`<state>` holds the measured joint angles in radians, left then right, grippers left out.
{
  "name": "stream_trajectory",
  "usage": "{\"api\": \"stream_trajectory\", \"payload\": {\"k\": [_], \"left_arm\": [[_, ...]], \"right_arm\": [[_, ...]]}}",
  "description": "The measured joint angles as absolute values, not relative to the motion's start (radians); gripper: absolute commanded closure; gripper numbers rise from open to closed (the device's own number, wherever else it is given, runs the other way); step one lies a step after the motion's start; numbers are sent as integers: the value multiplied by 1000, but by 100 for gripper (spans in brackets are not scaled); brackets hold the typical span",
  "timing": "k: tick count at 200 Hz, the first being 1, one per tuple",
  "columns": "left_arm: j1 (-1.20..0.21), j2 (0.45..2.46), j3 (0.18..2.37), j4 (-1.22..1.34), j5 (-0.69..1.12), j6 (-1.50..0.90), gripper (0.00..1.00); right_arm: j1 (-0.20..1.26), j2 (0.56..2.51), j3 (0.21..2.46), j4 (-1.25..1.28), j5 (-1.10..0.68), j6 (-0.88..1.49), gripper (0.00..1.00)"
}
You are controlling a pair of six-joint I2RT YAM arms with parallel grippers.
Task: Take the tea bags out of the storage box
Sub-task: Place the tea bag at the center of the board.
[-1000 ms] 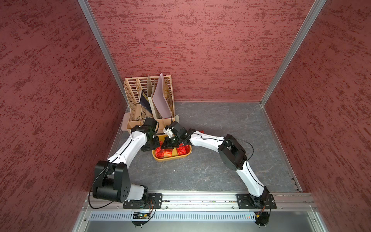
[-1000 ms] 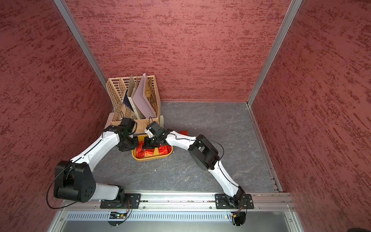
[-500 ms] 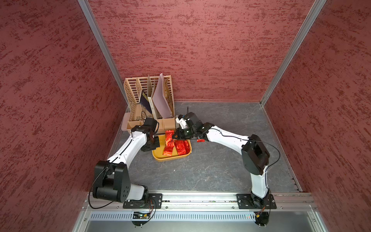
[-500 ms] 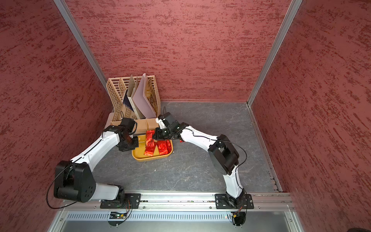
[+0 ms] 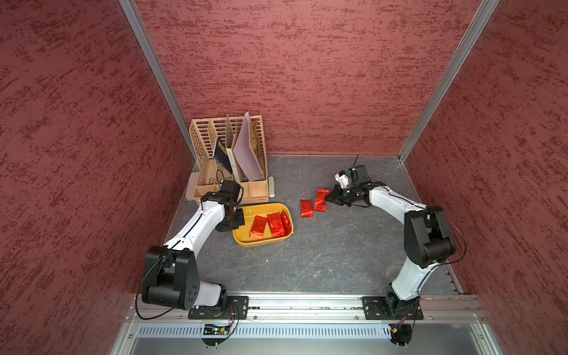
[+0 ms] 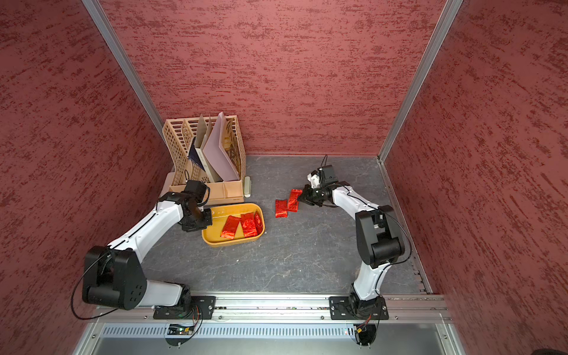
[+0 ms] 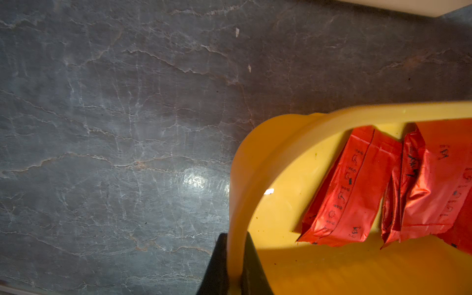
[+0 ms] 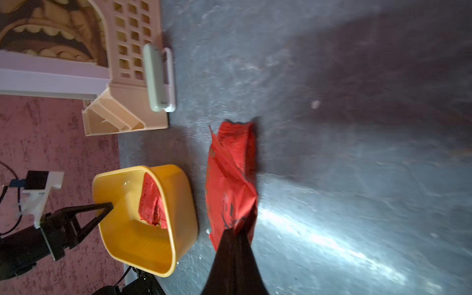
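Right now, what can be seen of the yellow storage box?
The storage box is a shallow mustard-yellow plastic tub, rounded corners, upright on the grey table in front of the beige file rack. The left claw is shut on one short-end rim. At least three red tea bags lie inside, toward the other end.

Shiny red foil on tea bags (image 5: pixel 257 226), crinkly, w/ dark print. Smooth yellow plastic for storage box (image 5: pixel 261 242), a bit glossy inside. Matt beige plastic for file rack (image 5: pixel 199 147), full of holes. In it, flat matt sheets (image 5: pixel 246 150), prob. card or paper. Dark grey floor (image 5: pixel 322 252), like stone w/ pale cracks, shines a bit under light. Rough, bumpy red walls (image 5: pixel 307 76), like plaster. Bare silvery metal for corner posts (image 5: pixel 440 80) & front rail (image 5: pixel 307 307). Smooth white plastic on arm shells (image 5: pixel 199 227), matt black at joints (image 5: pixel 172 276).
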<state>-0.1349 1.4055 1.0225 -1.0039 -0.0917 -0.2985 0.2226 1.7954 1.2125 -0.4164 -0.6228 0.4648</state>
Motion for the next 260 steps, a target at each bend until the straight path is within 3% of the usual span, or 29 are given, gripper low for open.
{"api": "stream_trajectory", "payload": {"k": [125, 190, 205, 222, 242, 260], "left_arm": [[-140, 1406, 1023, -1002, -92, -299, 100], [-140, 1406, 1023, -1002, -92, -299, 100], [-140, 1406, 1023, -1002, -92, -299, 100], [-140, 1406, 1023, -1002, -92, -299, 100], [-139, 1406, 1023, -1002, -92, -299, 100], [-140, 1406, 1023, -1002, -92, -299, 100]], "right_arm": [[155, 2085, 1434, -612, -662, 223, 100], [148, 2106, 1456, -680, -653, 163, 100], [147, 2114, 1467, -685, -652, 159, 94], [147, 2117, 1471, -688, -650, 160, 73], [147, 2118, 1471, -689, -646, 157, 64], [146, 2118, 1470, -688, -642, 160, 62]]}}
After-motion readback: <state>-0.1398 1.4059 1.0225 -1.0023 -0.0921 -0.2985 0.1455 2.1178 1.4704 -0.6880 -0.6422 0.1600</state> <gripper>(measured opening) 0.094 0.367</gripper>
